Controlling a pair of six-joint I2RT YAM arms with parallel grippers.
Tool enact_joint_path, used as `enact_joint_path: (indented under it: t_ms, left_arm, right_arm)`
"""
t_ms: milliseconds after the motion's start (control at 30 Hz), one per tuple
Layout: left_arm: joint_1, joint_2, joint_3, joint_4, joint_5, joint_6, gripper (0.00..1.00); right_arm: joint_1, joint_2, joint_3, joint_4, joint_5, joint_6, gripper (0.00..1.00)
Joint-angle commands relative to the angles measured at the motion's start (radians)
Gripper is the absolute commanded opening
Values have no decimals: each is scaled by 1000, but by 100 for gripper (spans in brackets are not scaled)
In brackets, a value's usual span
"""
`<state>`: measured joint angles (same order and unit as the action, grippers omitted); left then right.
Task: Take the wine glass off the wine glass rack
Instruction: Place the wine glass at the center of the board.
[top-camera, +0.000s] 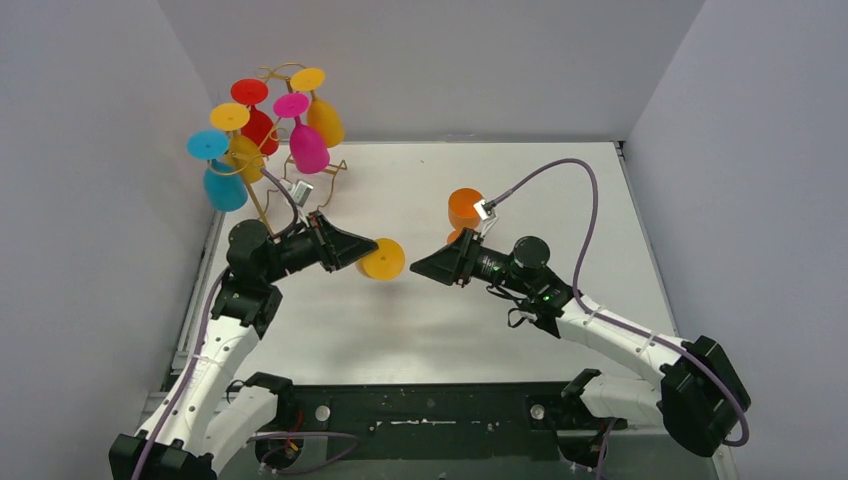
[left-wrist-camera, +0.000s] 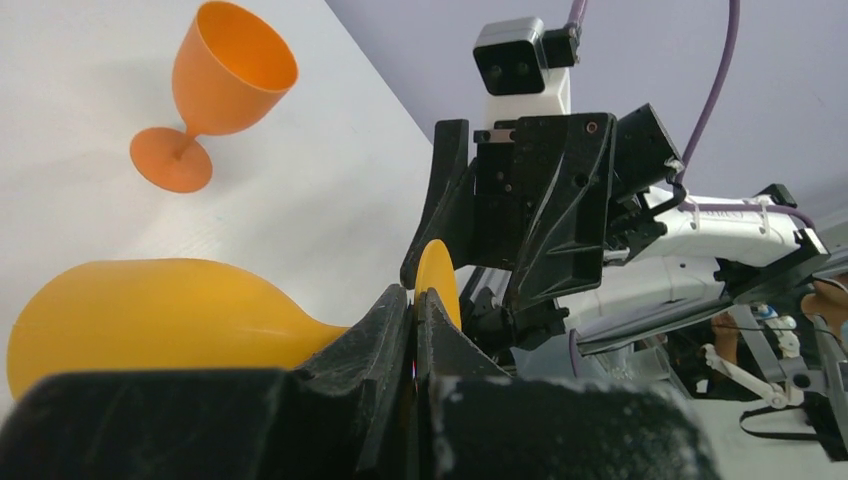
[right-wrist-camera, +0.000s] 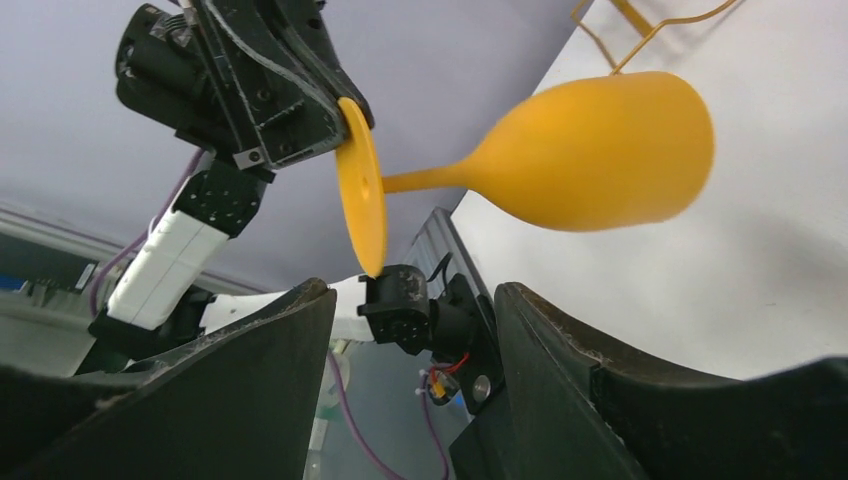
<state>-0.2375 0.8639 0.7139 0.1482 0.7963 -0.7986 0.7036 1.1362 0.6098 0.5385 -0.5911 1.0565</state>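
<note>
All your views show the left end effector (left-wrist-camera: 413, 300) pinching the wine glass (left-wrist-camera: 150, 315) by its foot; right end effector (right-wrist-camera: 412, 290) wide.

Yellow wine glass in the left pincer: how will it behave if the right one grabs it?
Probably light, stiff plastic: the yellow wine glass is opaque and matte. The left pincer clamps only the thin foot's edge, so a nudge may pivot it. The smooth flat foot may slip in the open right pincer.

place: robot lab cell | signs: bare grey walls (top-camera: 430, 60) — white table (top-camera: 420, 325) — black mounting rail (top-camera: 440, 410)
</note>
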Motion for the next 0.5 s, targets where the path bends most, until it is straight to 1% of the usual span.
enact_joint_path:
  t_ms: [0, 100, 200, 267, 367, 467]
  left_arm:
    - [-43, -28, -28, 101, -4, -42, 0]
    - [-73, -33, -41, 102, -42, -38, 0]
    - [-92, -29, -51, 123, -49, -49, 0]
    - [-100, -21, -50, 125, -49, -47, 0]
    - [-109, -20, -55, 120, -49, -43, 0]
    - [-114, -20, -55, 95, -44, -21, 0]
  right_arm:
    - [12, 49, 13, 228, -90, 63, 59]
    - [22, 87, 25, 268, -122, 80, 53]
    - [34, 113, 40, 262, -141, 77, 43]
    - [41, 121, 50, 262, -147, 76, 32]
    - [42, 122, 46, 273, -142, 77, 22]
    - [40, 118, 38, 303, -147, 82, 6]
